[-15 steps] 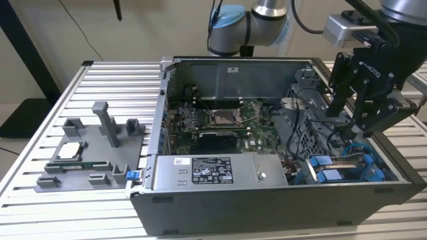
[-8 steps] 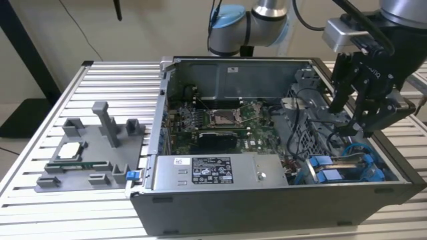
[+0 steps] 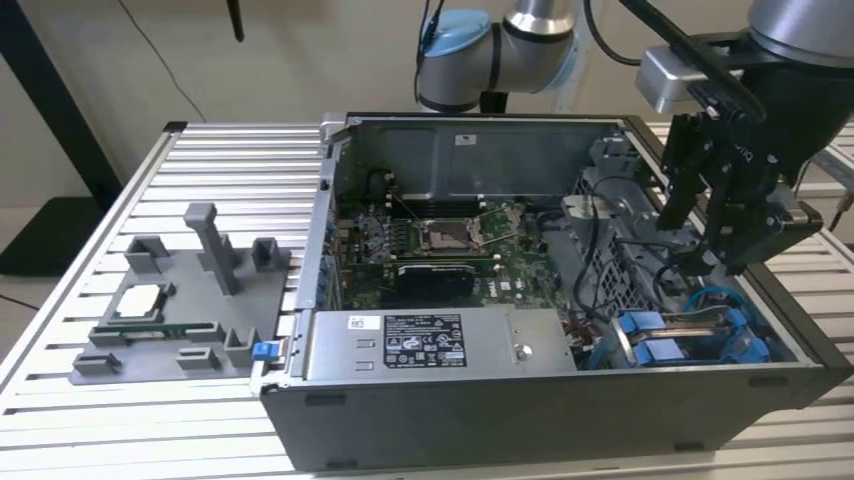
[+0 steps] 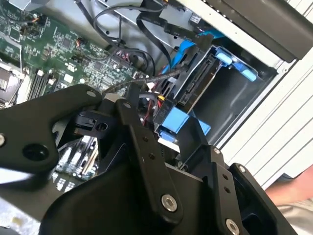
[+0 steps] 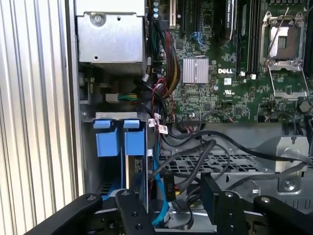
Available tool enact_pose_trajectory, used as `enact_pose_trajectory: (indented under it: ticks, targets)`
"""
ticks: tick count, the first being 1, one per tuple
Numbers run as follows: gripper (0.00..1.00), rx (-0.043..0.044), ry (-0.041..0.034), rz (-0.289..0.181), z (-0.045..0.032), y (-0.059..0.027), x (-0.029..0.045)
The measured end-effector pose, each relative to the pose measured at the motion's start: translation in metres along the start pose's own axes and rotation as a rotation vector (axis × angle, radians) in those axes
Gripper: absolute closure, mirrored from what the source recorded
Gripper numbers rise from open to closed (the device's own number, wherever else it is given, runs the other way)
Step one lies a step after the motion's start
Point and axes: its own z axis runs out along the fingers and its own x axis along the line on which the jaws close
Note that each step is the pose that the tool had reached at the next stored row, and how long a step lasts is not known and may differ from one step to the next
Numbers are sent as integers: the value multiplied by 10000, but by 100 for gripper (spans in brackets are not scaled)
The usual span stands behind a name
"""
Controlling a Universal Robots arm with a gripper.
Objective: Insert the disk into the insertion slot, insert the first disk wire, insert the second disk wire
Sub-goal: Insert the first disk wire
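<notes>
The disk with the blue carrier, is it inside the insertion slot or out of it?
Inside: the disk sits within the insertion slot, its blue carrier tabs at the slot's mouth.

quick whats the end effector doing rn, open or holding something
End effector: open, jaws apart above the disk seated in its slot, gripping nothing that I can see.

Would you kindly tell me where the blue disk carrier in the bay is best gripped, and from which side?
I'd pinch the disk carrier by its two blue tabs, coming in through the open side of the case: the tabs face that opening and stand free, while cables crowd the disk's long edge.
</notes>
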Motion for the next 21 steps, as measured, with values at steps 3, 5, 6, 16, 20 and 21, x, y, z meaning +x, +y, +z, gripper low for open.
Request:
enact_pose_trajectory:
  ticks: [3, 5, 6, 16, 20, 21]
  targets:
    - [0, 15, 4, 5, 7, 1, 0]
    - [100, 16, 4, 6, 7, 2, 0]
    - [100, 16, 2, 7, 9, 2, 0]
    - [100, 14, -2, -24, 8, -3, 12]
    - [100, 27, -4, -27, 11, -4, 16]
    - [100, 33, -1, -29, 12, -5, 17]
